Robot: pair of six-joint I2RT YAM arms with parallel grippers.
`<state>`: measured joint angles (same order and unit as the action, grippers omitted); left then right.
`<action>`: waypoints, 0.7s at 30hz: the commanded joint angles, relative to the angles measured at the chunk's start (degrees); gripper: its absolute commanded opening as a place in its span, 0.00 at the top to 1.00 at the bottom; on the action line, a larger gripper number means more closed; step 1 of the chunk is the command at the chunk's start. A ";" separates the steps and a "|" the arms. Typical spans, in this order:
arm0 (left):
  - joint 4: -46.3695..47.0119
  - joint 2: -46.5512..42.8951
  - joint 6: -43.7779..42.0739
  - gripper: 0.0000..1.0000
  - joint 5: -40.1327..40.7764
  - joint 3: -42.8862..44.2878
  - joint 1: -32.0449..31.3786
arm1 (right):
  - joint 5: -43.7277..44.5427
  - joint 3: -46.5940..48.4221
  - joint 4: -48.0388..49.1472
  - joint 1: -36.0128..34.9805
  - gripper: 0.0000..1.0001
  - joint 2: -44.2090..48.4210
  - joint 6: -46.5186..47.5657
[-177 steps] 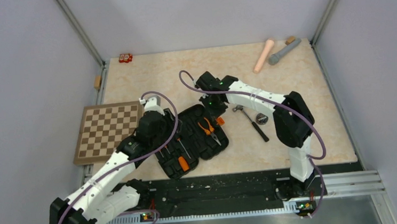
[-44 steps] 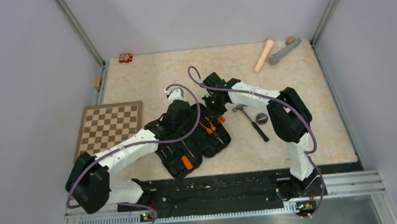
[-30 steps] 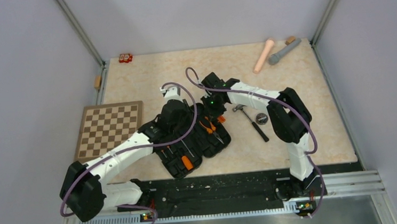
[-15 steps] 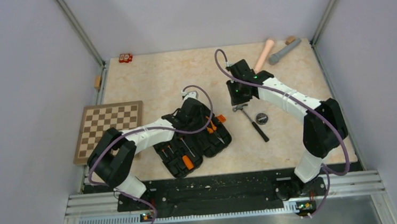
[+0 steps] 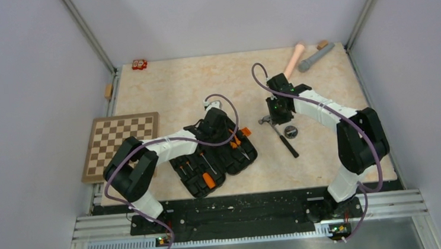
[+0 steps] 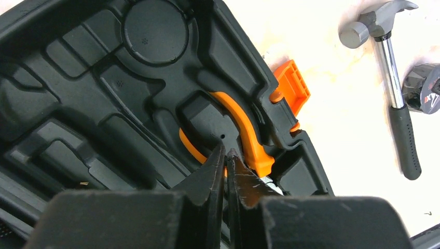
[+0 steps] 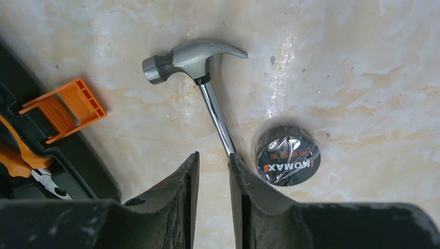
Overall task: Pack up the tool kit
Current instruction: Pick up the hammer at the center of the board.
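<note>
The black tool kit case [image 5: 212, 161] lies open near the table's front, its orange latch [image 5: 245, 132] pointing right. Orange-handled pliers [image 6: 244, 129] sit in a moulded slot of the case [image 6: 104, 78], and screwdrivers [image 5: 201, 173] fill the nearer half. My left gripper [image 6: 225, 153] is shut, tips pressed at the pliers' handles; whether it pinches one is unclear. My right gripper [image 7: 214, 155] hangs open over bare table, its right finger just over the shaft of the hammer [image 7: 187, 59]. Nothing is between its fingers.
A black tape roll [image 7: 288, 155] lies right of the hammer [image 5: 279, 133]. A brown chessboard [image 5: 118, 144] sits at the left edge. Pink [image 5: 292, 61] and grey [image 5: 315, 56] cylinders lie at the back right. A small red object [image 5: 139, 63] is at the back left.
My right gripper left the case's far edge, swung right over the hammer and opened a little. My left gripper shifted right across the case to the pliers and closed.
</note>
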<state>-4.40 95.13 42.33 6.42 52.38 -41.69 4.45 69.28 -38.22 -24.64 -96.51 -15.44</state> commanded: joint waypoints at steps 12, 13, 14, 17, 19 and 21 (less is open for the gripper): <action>-5.86 -18.02 -12.62 0.44 9.62 8.24 3.11 | -3.25 1.49 2.51 2.27 0.61 -3.67 2.64; -6.04 -19.97 -13.43 0.41 9.99 7.83 3.94 | -3.64 1.81 2.72 2.31 0.59 -4.18 2.84; -6.17 -22.20 -14.14 0.37 10.10 7.16 5.00 | -3.73 1.96 2.71 2.32 0.58 -4.71 3.03; -6.82 -28.95 -16.11 0.25 9.20 4.15 9.81 | -3.52 2.62 2.72 2.31 0.58 -6.04 3.68; -6.80 -33.56 -18.10 0.19 8.96 1.64 13.46 | -3.65 3.20 2.79 2.32 0.57 -6.65 3.96; -6.16 -38.21 -21.32 0.15 10.64 -0.81 16.34 | -3.77 3.83 2.71 2.31 0.57 -7.38 4.14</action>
<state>-10.44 63.94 27.55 14.57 56.16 -30.09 1.41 69.36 -36.93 -22.70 -102.98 -12.58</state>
